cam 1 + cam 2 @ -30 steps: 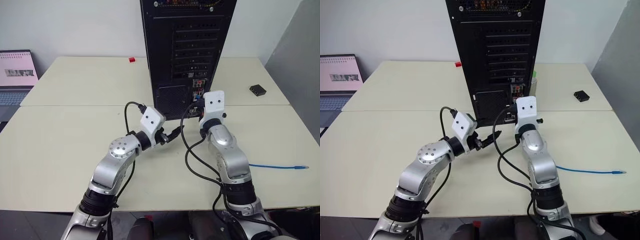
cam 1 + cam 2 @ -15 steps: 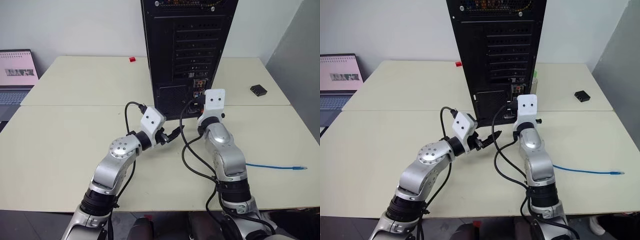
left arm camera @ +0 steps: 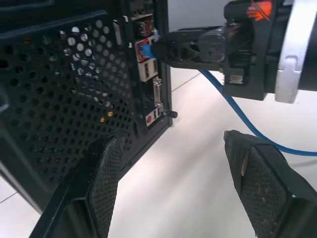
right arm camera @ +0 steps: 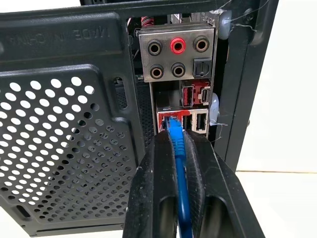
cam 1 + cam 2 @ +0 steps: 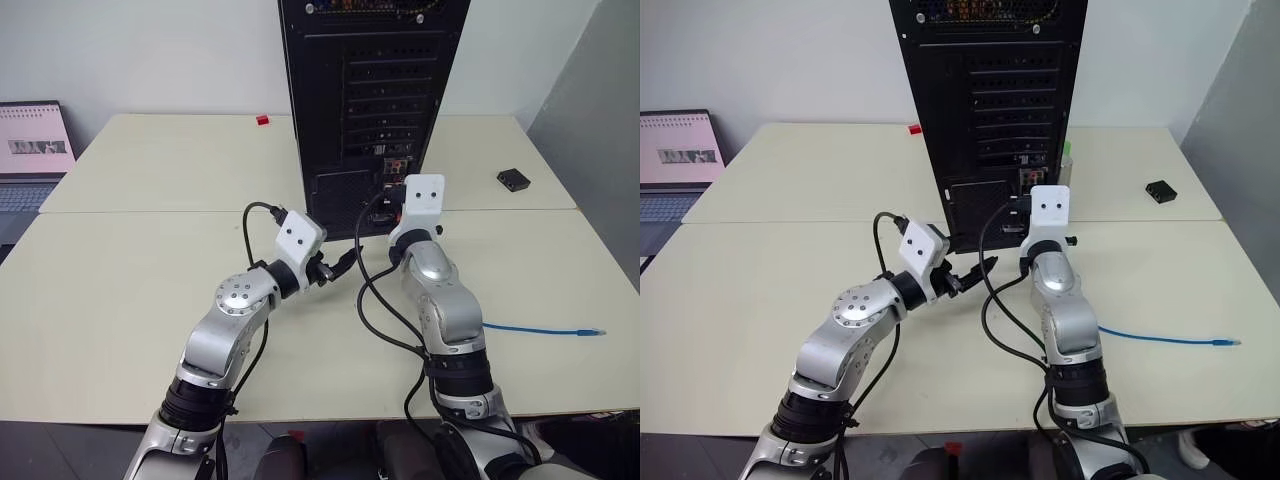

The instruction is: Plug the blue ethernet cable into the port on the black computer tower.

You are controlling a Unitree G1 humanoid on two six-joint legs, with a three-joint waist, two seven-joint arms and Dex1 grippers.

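Note:
The black computer tower (image 5: 370, 100) stands upright at the middle of the table, its back panel facing me. My right gripper (image 4: 176, 135) is shut on the blue ethernet cable (image 4: 179, 163) just behind its plug. The plug's tip sits at the mouth of the port (image 4: 165, 120), a red-framed socket low on the connector strip; I cannot tell whether it is seated. The cable (image 5: 540, 328) trails off to the right across the table. My left gripper (image 3: 171, 144) is open and holds nothing. It hovers level beside the tower's lower vent grille, left of the right gripper (image 3: 163, 48).
The cable's free end (image 5: 597, 331) lies near the table's right edge. A small flat black box (image 5: 514, 180) sits at the back right, a small red object (image 5: 263, 120) at the back, a laptop (image 5: 35, 150) at far left. Black robot wires (image 5: 385, 310) loop between the arms.
My right forearm has swung slightly to the left and the wrist rolled a little, with the gripper staying at the tower's back. The cable on the table slid slightly left. The left arm is unmoved.

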